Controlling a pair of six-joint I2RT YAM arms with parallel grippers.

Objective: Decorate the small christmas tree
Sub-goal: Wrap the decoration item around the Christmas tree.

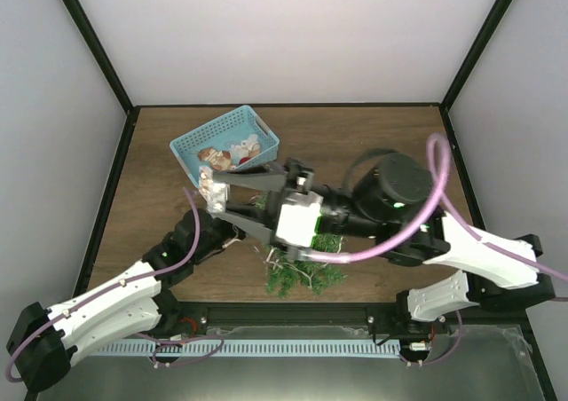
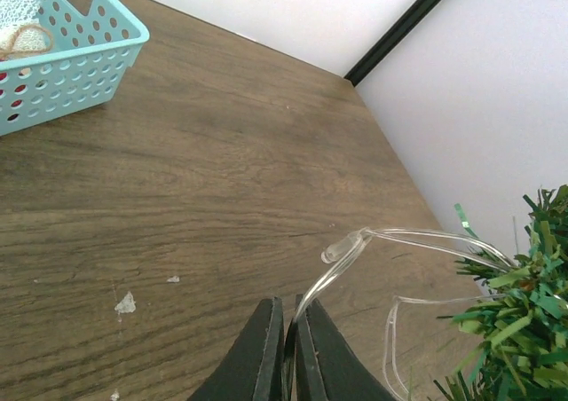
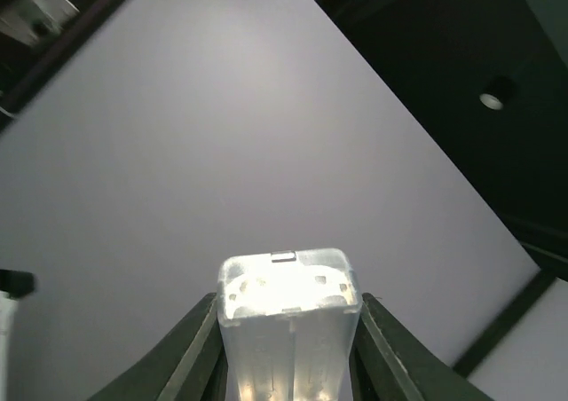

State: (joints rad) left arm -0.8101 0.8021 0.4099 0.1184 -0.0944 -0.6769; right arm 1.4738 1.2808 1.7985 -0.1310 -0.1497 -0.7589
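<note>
Clear wire [image 2: 348, 244], pinched in the left gripper [image 2: 287, 310] while the right gripper [image 3: 288, 305] clamps its battery box [image 3: 288, 286], could tip the small christmas tree [image 2: 519, 326] if pulled taut.

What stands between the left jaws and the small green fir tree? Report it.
Nothing solid. The left gripper, jaws shut, holds a thin clear wire running over bare brown wooden table to the small green fir tree.

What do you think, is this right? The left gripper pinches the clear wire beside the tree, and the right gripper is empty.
The right gripper is not empty: the right wrist view shows a clear plastic box clamped in it. The left gripper does pinch the clear wire beside the tree.
</note>
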